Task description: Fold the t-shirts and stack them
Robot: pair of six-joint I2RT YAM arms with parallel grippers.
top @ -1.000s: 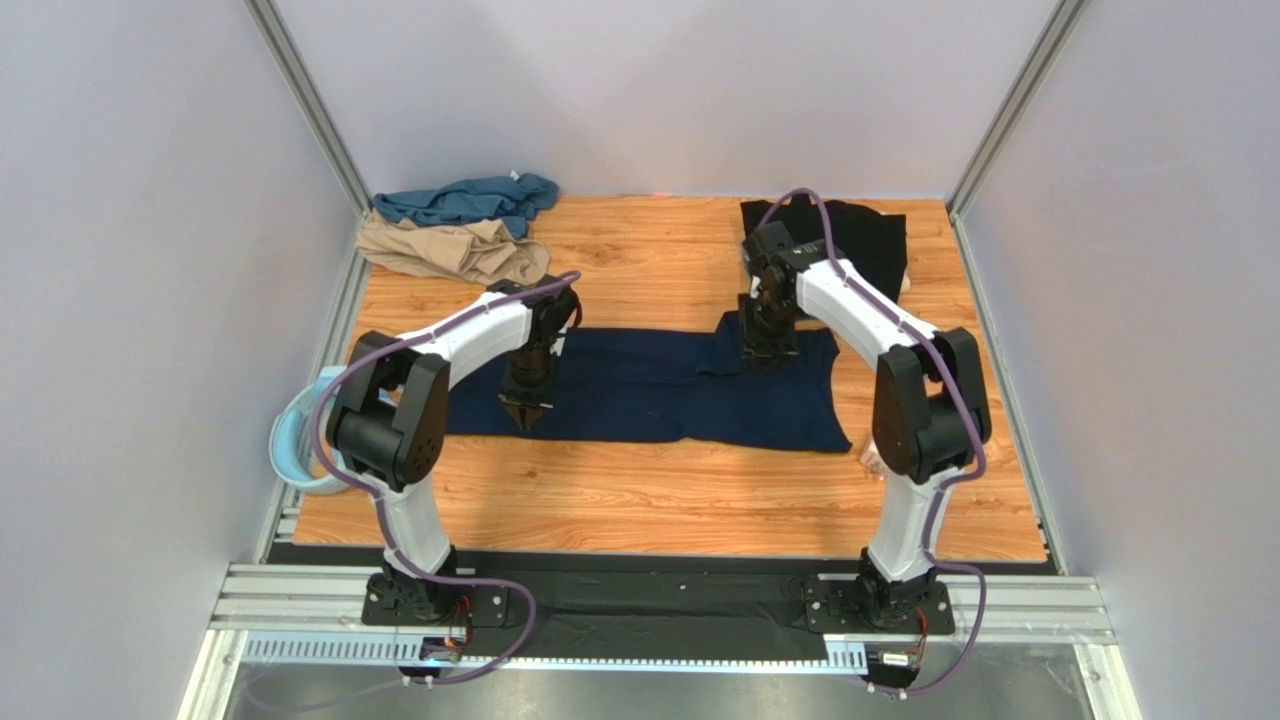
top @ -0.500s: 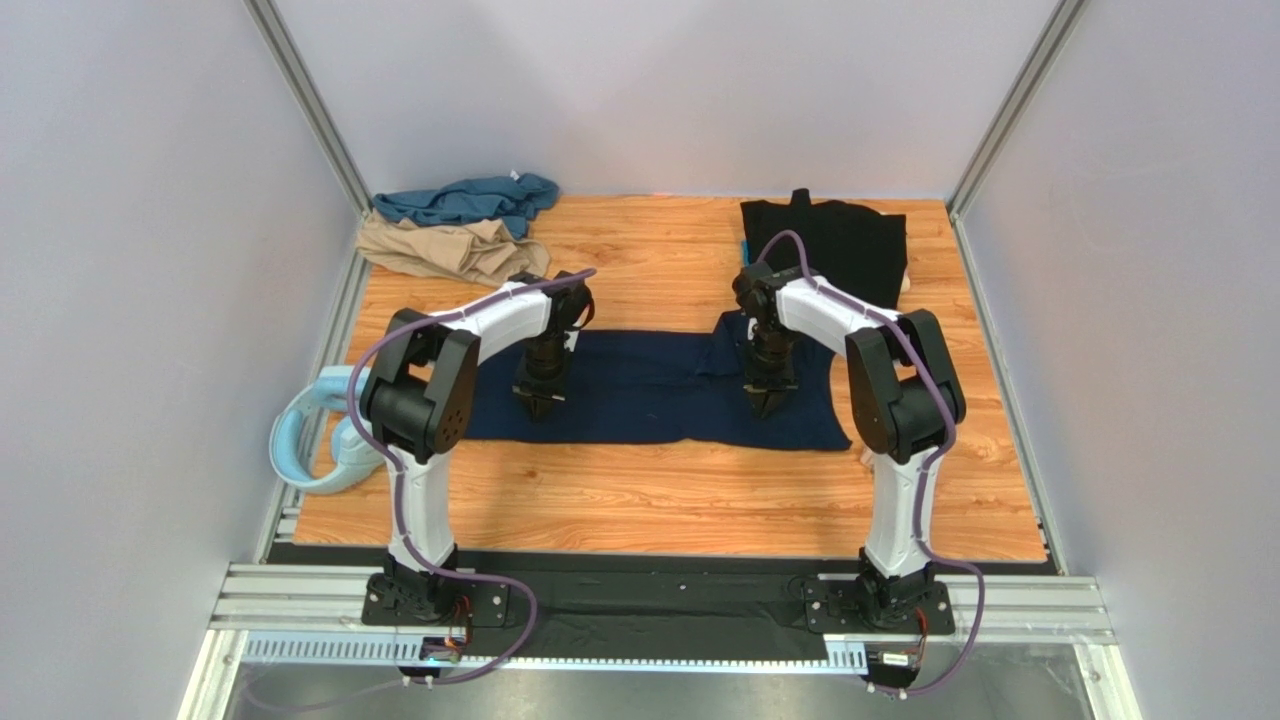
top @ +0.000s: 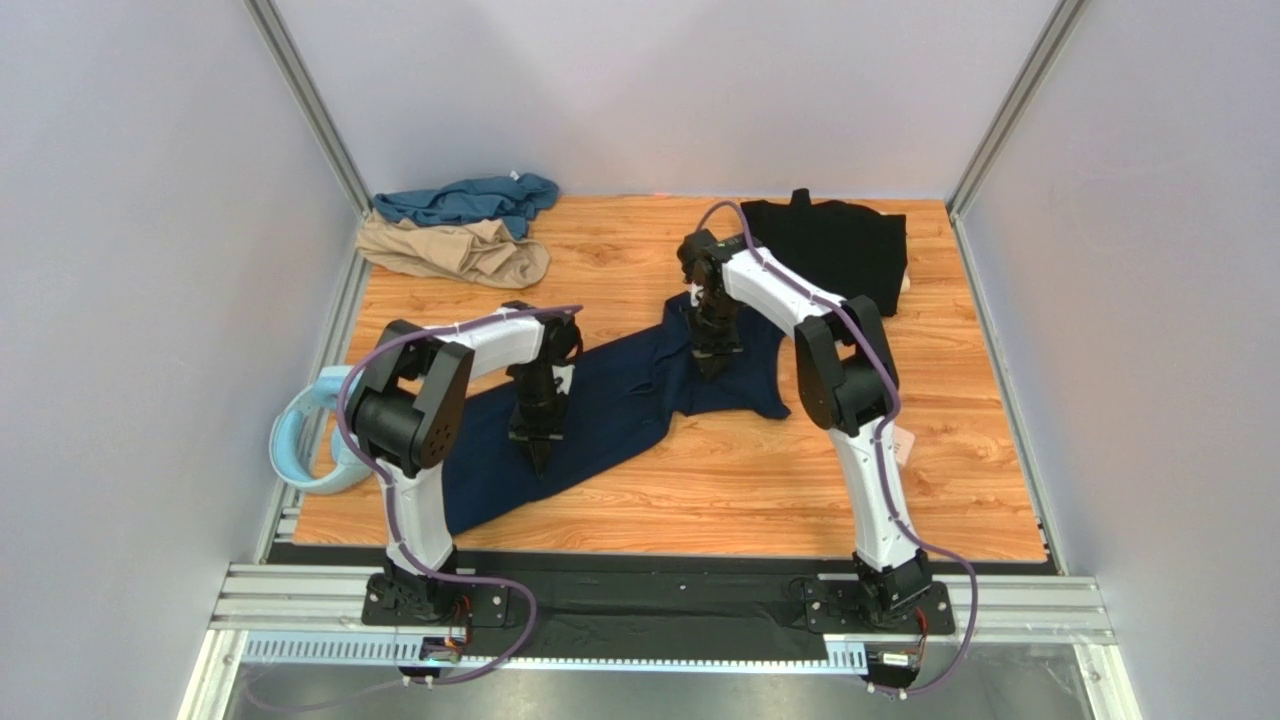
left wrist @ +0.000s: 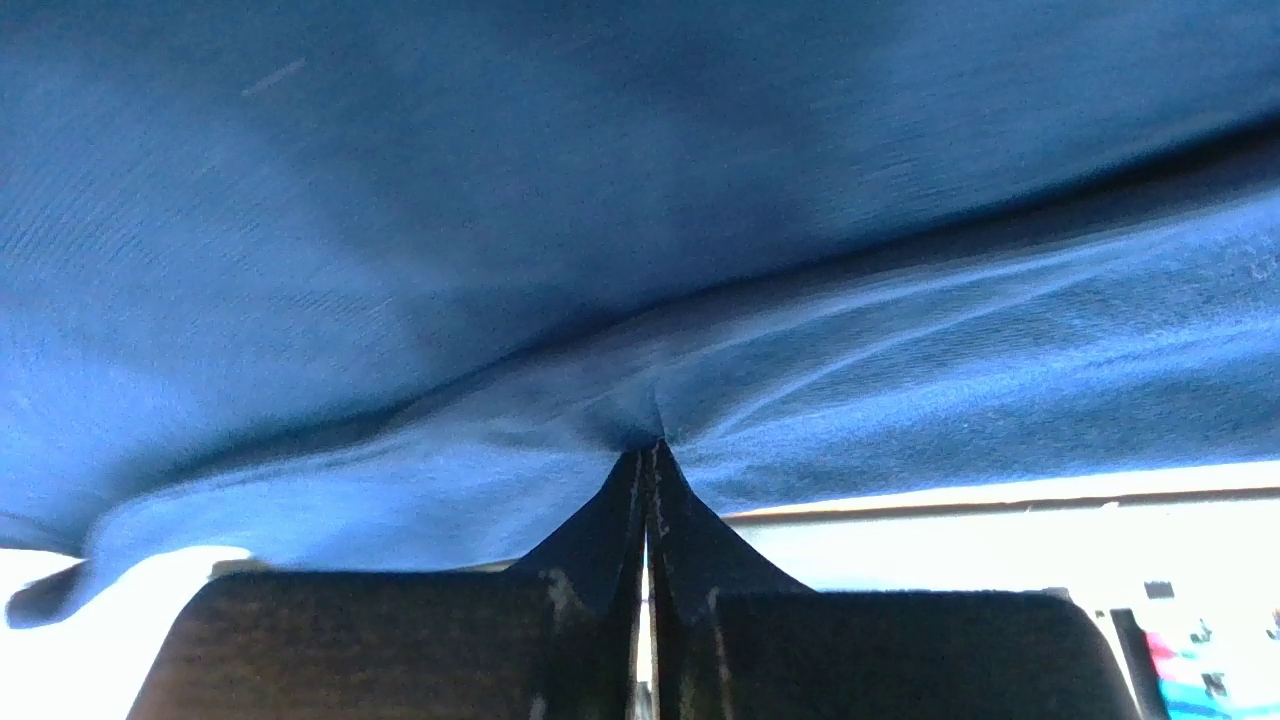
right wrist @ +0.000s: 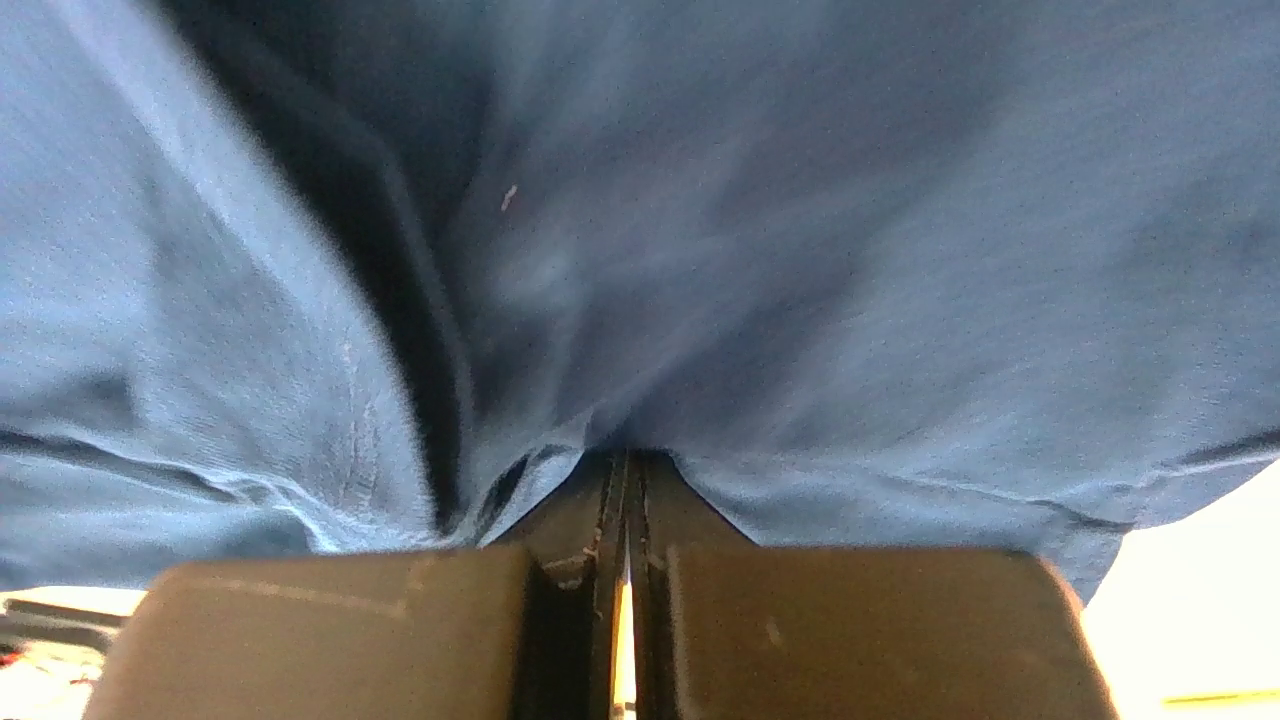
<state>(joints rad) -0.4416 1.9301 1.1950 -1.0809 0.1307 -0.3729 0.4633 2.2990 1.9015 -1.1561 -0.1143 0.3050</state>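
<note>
Wood-grain table (top: 781, 480) fills the walled cell. The largest thing on it is the dark navy t-shirt (top: 616, 393), which lies on a slant from the near left corner up toward the middle, rumpled along its length. The black t-shirt (top: 849, 248) lies flat at the far right, close beside the navy shirt's far end. The right arm's white forearm crosses in front of its near left corner.

At the far left, the tan t-shirt (top: 451, 249) sits crumpled. The teal t-shirt (top: 469, 198) is bunched just behind it and touches it, against the back wall. A pale blue ring (top: 293, 450) hangs over the table's left edge, partly hidden by the left arm's elbow, which also covers part of the navy cloth.

The left gripper (top: 537, 444) points down onto the navy shirt's near half. In the wrist view its fingers (left wrist: 601, 525) are pressed together, with a fold of navy fabric drawn to a point between them. The right gripper (top: 711, 354) stands on the shirt's far end. Its fingers (right wrist: 571, 525) are likewise closed tight, pinching a gathered pleat of the same cloth.
</note>
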